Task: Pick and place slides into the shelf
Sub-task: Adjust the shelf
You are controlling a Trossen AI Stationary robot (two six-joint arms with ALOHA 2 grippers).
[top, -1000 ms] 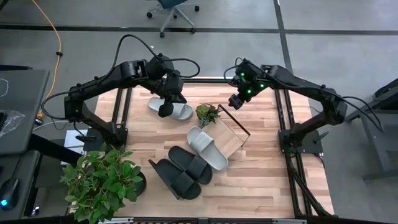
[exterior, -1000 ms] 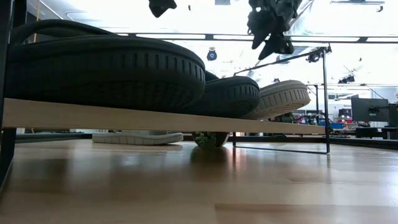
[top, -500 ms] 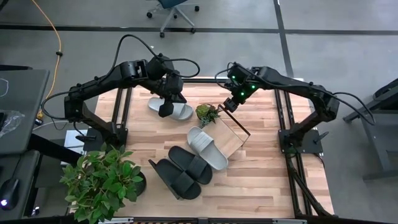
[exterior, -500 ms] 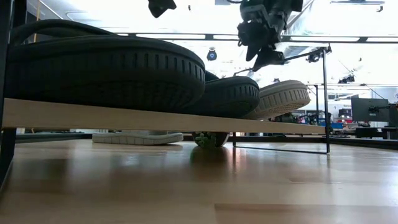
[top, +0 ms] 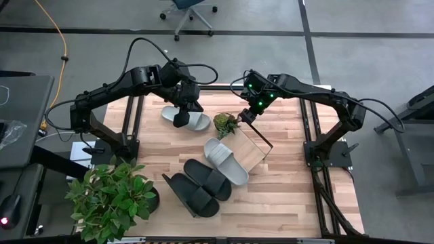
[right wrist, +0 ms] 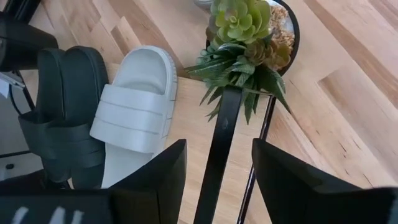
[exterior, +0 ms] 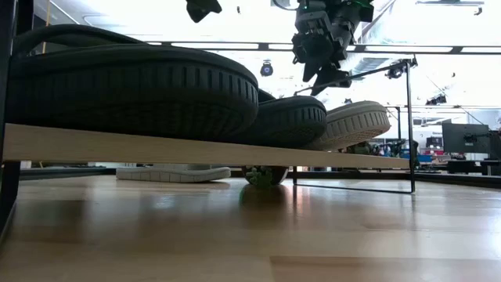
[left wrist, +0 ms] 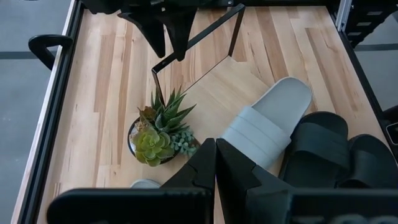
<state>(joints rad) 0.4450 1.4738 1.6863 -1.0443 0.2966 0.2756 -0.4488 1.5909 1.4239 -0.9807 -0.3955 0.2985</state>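
Note:
The shelf [top: 252,146] stands slantwise on the table, a light plank with black end frames. On it rest one grey slide [top: 227,160] and two black slides [top: 209,177] [top: 192,195], soles down. The second grey slide [top: 190,120] lies sole-down on the table at the far left, also in the low view [exterior: 174,173]. My left gripper [top: 180,119] [left wrist: 215,149] hovers above it, shut and empty. My right gripper [top: 245,115] [right wrist: 217,168] is open. Its fingers stand on either side of the shelf's far end frame bar [right wrist: 225,130], with gaps both sides.
A small potted succulent [top: 226,123] [right wrist: 249,25] stands on the table right beside the shelf's far end frame. A large leafy plant [top: 112,196] fills the near left corner. Bare wood lies along the table's right side and near edge.
My right gripper has moved toward the table's left and a little toward the near edge. It has come over the shelf's far end frame beside the succulent. The left arm and the slides have kept still.

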